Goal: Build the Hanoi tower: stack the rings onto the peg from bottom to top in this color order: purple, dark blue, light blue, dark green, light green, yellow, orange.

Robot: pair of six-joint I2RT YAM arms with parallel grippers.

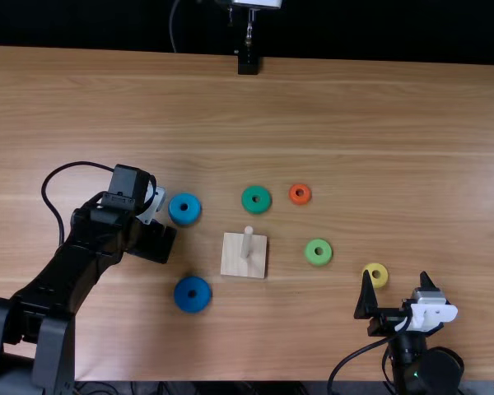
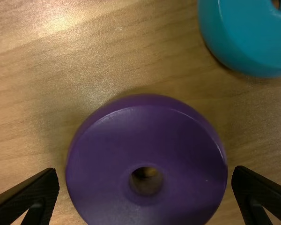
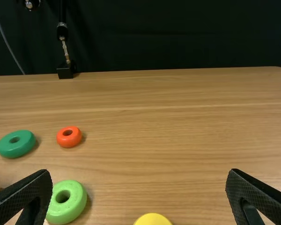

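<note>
The jaws of my left gripper (image 2: 145, 170) stand wide, one finger on each side of the purple ring (image 2: 117, 145), with nothing held. That ring lies flat on the table (image 2: 84, 61), and I judge it to be the one to pick, as the peg (image 1: 247, 240) is bare and purple goes first. It looks well centred in the gap, but the spare room on either side is slim, and the tips are already down beside the ring, ready to close. I should close now, and squeeze evenly so the ring stays level. The light blue ring (image 1: 185, 209) is near, so I'd lift before swinging across. Over the peg, I'd line up the hole from above, lower slowly and let go only when the ring sits on the block (image 1: 232, 263). My right gripper (image 1: 395, 275) is also spread and empty, near the yellow ring (image 1: 379, 268), and can wait there
</note>
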